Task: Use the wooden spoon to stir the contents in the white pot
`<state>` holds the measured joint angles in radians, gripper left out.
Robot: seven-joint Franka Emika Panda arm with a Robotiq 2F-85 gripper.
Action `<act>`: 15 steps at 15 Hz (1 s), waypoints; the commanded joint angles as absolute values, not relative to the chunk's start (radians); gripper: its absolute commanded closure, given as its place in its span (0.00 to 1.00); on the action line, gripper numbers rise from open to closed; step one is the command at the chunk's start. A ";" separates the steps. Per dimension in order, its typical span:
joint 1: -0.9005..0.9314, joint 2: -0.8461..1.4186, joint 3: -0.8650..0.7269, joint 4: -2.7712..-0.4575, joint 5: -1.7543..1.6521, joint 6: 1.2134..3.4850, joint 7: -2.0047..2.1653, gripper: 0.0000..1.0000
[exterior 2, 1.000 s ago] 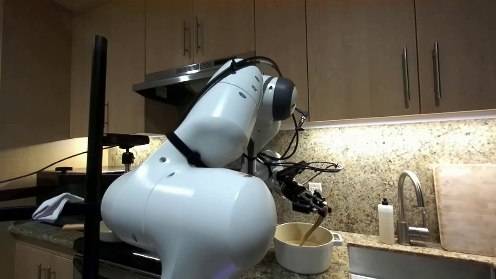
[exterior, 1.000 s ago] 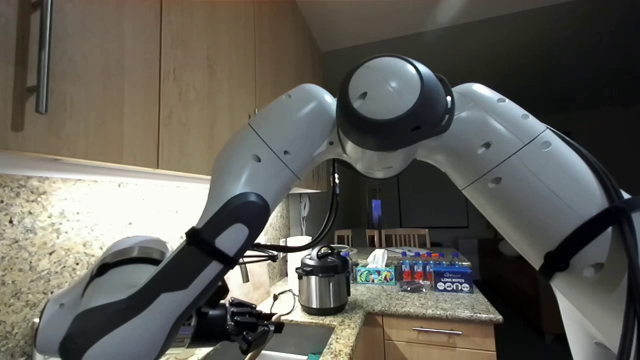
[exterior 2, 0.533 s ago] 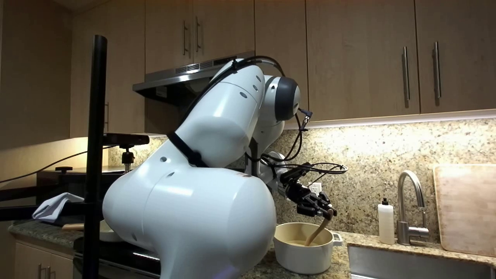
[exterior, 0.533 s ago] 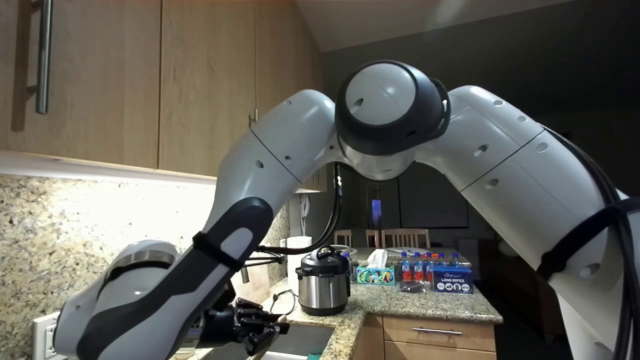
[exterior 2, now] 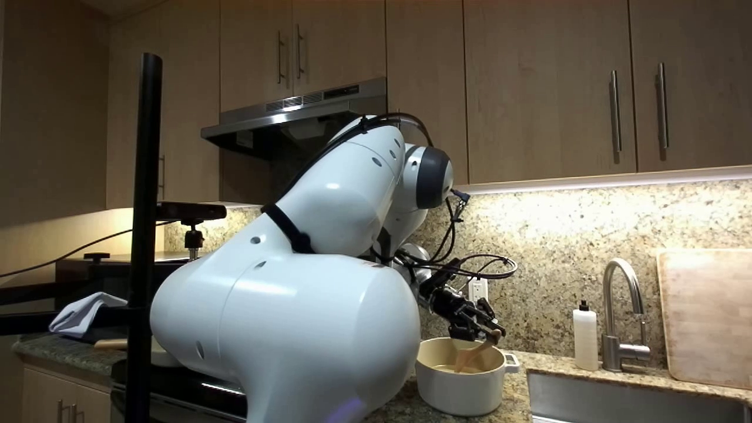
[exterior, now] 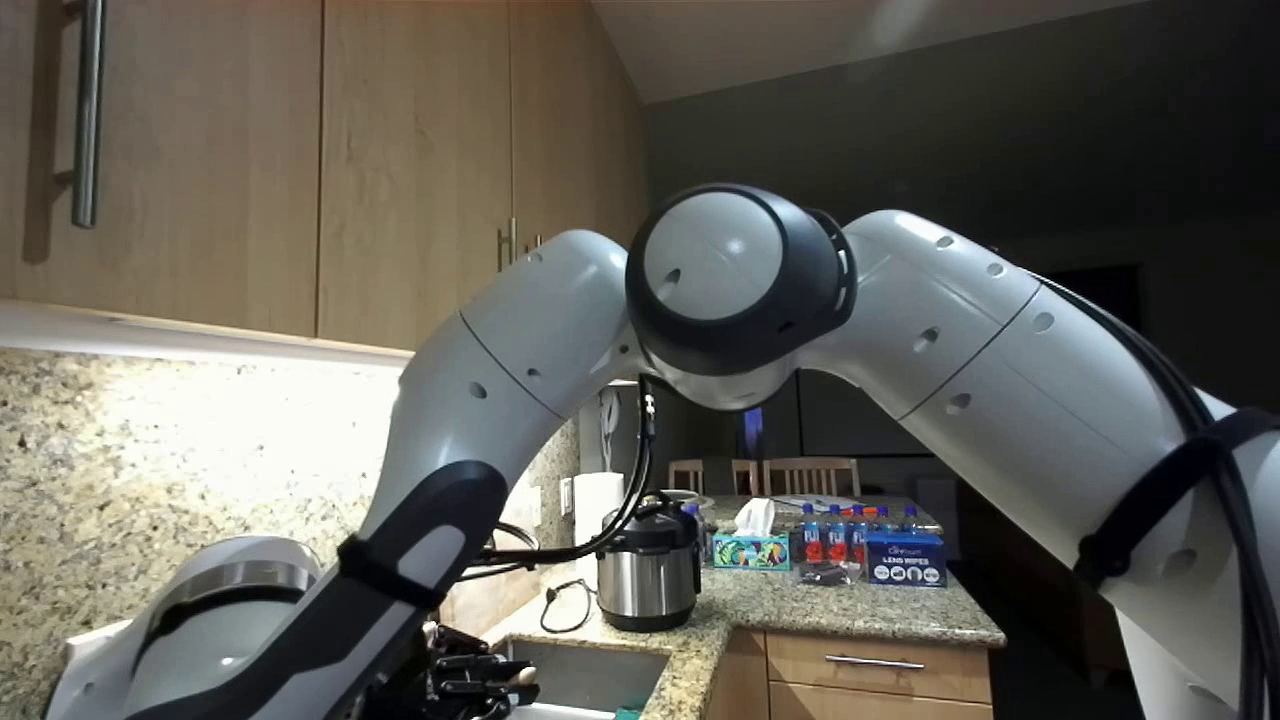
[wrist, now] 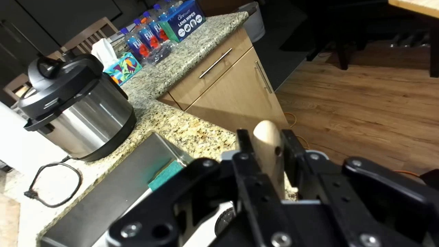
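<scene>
Wooden handle (wrist: 269, 151) pinched between the jaws, the spoon (exterior 2: 472, 353) slants down into the white pot (exterior 2: 459, 392) on the worktop (exterior 2: 517, 390), just beside the sink (exterior 2: 593, 392). Grasping the spoon and lowering it in look done; stirring seems the step in hand, and how many turns remain the views cannot say.

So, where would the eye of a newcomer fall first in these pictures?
Probably on the big white robot arm, which dominates both exterior views. Next comes its end effector, gripping a wooden spoon whose lower end is inside the white pot in an exterior view. At the wrist view's left, a steel cooker stands on the counter.
</scene>
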<state>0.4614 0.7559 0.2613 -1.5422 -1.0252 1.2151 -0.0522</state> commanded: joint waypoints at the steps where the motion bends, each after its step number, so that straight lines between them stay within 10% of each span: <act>1: 0.492 0.779 0.258 -1.526 -1.071 1.217 -0.045 0.92; 15: 0.398 0.615 0.270 -1.746 -1.068 1.209 -0.168 0.91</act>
